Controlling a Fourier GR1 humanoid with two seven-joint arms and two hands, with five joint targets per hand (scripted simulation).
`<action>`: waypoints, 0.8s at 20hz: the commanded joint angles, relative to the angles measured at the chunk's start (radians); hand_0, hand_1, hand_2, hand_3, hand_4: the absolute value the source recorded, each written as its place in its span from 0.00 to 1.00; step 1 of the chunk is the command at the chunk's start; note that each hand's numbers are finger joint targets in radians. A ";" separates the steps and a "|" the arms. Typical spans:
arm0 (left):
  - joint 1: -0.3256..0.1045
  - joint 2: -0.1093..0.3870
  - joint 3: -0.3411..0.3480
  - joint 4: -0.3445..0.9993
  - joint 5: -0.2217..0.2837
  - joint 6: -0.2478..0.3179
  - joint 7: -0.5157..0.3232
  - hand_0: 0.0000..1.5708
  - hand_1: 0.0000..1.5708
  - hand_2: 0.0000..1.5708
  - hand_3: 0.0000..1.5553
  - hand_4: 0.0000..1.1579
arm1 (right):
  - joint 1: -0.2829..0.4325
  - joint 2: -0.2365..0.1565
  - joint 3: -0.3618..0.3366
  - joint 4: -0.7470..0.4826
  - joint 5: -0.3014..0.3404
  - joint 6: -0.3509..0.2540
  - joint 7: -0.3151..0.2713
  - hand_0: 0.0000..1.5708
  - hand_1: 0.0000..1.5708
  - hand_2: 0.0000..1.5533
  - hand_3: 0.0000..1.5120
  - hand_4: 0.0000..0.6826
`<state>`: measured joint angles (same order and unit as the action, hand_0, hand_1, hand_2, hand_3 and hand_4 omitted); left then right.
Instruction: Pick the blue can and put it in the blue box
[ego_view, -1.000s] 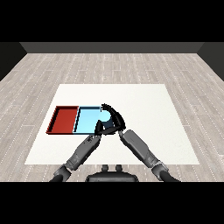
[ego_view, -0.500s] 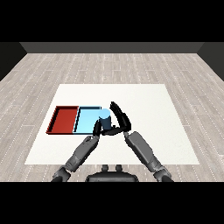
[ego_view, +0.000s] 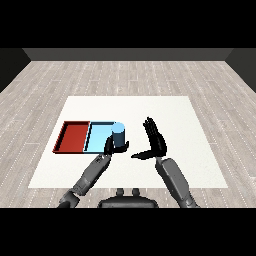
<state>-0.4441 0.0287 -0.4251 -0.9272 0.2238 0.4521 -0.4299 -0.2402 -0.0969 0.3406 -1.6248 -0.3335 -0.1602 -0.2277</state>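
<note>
The blue can (ego_view: 118, 133) stands upright at the right end of the light blue tray (ego_view: 99, 136). My left hand holds it. My right hand (ego_view: 155, 140) is to the right of the can, clear of it, open, with its fingers straight up and its thumb pointing left. My left hand (ego_view: 110, 146) is at the tray's near right corner, gripping the can's lower part. Part of the can's bottom is hidden behind that hand.
The red tray (ego_view: 75, 136) lies against the left side of the light blue one, with nothing in it. Both sit on the left half of the white table (ego_view: 200, 150), which stands on a wooden floor.
My right hand, which was curled round the blue can over the tray's right end, has let go and moved off to the right. The can is now held by the left hand alone. The left hand has hardly moved.
</note>
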 joint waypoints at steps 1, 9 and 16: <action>-0.025 0.024 0.042 0.030 -0.007 -0.044 0.014 1.00 1.00 1.00 0.96 0.97 | 0.070 -0.076 -0.106 -0.147 -0.071 0.043 0.031 0.00 0.00 0.00 0.00 0.00; -0.097 0.133 0.160 0.122 -0.027 -0.035 0.096 1.00 1.00 1.00 0.96 0.99 | 0.164 -0.114 -0.237 -0.169 -0.095 0.051 -0.011 0.00 0.00 0.00 0.00 0.00; -0.154 0.266 0.282 0.333 0.012 -0.110 0.177 1.00 1.00 1.00 0.97 0.94 | 0.211 -0.107 -0.249 -0.120 -0.074 0.071 -0.051 0.00 0.00 0.00 0.00 0.00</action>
<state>-0.5516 0.2362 -0.2045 -0.6962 0.2191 0.3827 -0.2944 -0.0456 -0.2082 0.1104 -1.7759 -0.4164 -0.0980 -0.2522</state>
